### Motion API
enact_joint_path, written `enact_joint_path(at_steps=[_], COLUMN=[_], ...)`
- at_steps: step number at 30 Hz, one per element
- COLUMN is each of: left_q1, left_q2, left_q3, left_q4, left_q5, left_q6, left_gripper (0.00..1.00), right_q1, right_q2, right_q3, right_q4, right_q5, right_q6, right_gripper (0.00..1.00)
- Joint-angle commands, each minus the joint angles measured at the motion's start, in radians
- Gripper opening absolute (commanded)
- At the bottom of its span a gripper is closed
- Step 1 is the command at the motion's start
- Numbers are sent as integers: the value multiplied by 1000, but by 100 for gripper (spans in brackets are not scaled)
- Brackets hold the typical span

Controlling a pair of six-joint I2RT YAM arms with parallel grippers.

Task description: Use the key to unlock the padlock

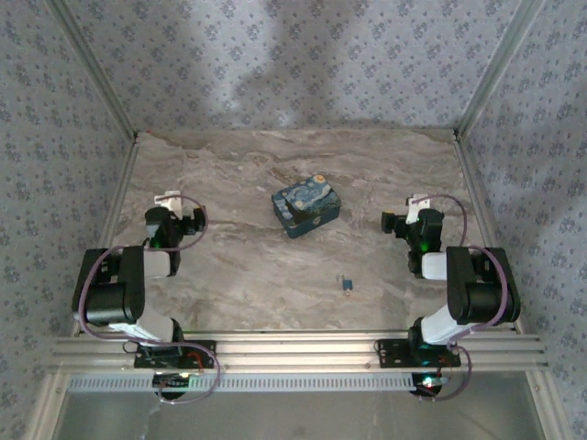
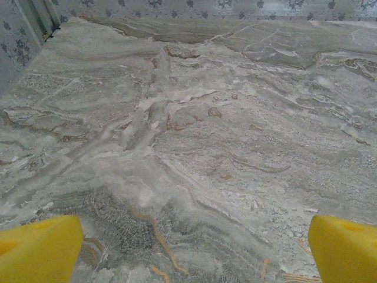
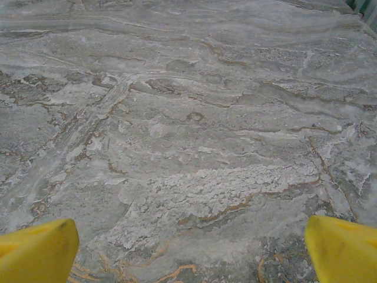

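A dark blue box with yellow swirls sits in the middle of the marble table. The padlock (image 1: 348,284), a tiny bluish-grey piece, lies nearer the front edge, a little right of centre. My left gripper (image 1: 168,198) hovers at the left, well away from both. In the left wrist view its yellow fingertips (image 2: 41,247) stand wide apart over bare marble, open. My right gripper (image 1: 415,203) is at the right, level with the box. Its yellow fingertips (image 3: 341,250) are also spread, open, holding nothing.
Patterned fabric walls (image 1: 293,55) and metal corner posts (image 1: 486,82) close in the marble table (image 1: 229,266) at back and sides. An aluminium rail (image 1: 293,348) with both arm bases runs along the near edge.
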Motion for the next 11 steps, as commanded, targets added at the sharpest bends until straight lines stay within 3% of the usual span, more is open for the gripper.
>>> enact_joint_path(at_steps=[1,11], left_q1=[0,0], left_q2=[5,5], left_q3=[16,16], left_q4=[-18,-18], left_q5=[1,0], left_q6=[-13,-13], left_gripper=[98,98], right_q1=[4,6], right_q2=[1,1], right_q3=[21,21], right_q4=[15,13], right_q5=[15,18], right_q6=[10,9], right_gripper=[100,100])
